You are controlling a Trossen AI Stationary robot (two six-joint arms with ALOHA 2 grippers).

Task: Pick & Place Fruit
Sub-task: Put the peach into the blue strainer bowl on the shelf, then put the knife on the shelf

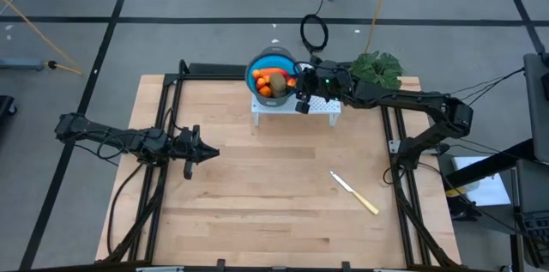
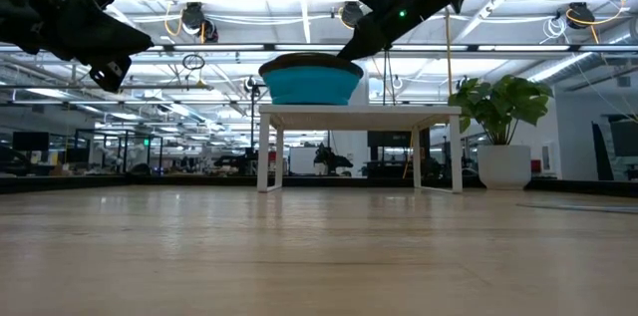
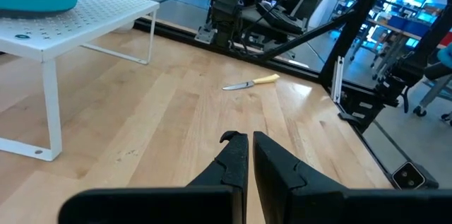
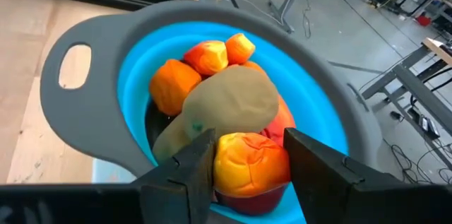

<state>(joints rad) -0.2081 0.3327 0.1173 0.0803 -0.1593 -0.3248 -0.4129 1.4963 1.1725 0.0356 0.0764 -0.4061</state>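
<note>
Over the blue bowl (image 4: 92, 104) on the white stand (image 1: 319, 109), I see my right gripper (image 4: 244, 160) part open around an orange-red fruit (image 4: 251, 164), other pieces heaped just beyond; bowl wall close around; left gripper (image 1: 206, 153) closed over bare wood

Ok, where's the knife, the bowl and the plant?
knife (image 1: 355, 194), high view, middle of the knife
bowl (image 4: 92, 128), right wrist view, grey rim
plant (image 2: 501, 103), low view, leaves
</note>
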